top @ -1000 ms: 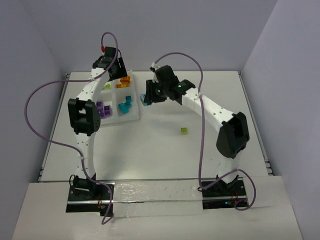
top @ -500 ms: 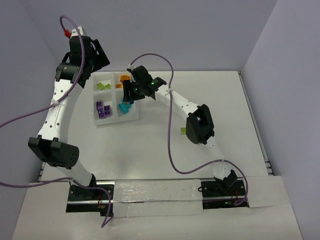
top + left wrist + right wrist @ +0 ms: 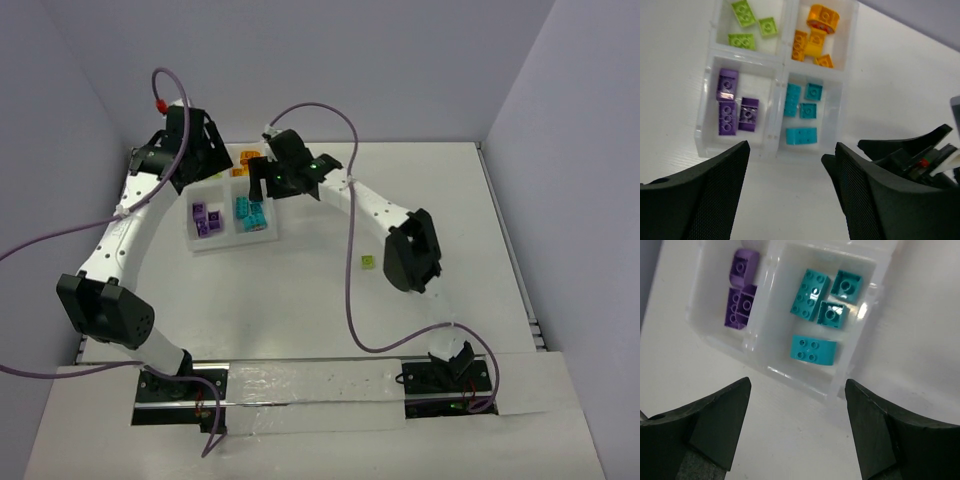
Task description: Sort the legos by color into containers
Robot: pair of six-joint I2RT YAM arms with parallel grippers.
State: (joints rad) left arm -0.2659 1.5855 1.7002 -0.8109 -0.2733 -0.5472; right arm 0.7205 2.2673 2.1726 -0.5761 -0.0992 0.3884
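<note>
Left wrist view looks down on a shallow white translucent plastic tray [image 3: 781, 62] split into four compartments, two by two. Three lime green studded bricks [image 3: 747, 25] lie in the compartment at 11 o'clock, a cluster of orange bricks [image 3: 815, 37] at 1 o'clock, purple bricks [image 3: 732, 105] at 7 o'clock, and four teal bricks [image 3: 802, 112] at 5 o'clock. The left gripper [image 3: 790, 195] hangs above the tray's 6 o'clock edge, its jaws spread wide with nothing between them. In the right wrist view the right gripper [image 3: 797, 425] is likewise wide apart and empty, poised over the same near edge just below the teal compartment, with the purple pieces showing at 10 o'clock. From the top external camera, a single lime green brick [image 3: 368, 262] sits alone on the white counter [image 3: 300, 300], at about 4 o'clock from the tray and well apart from it, beside the right arm's elbow.
</note>
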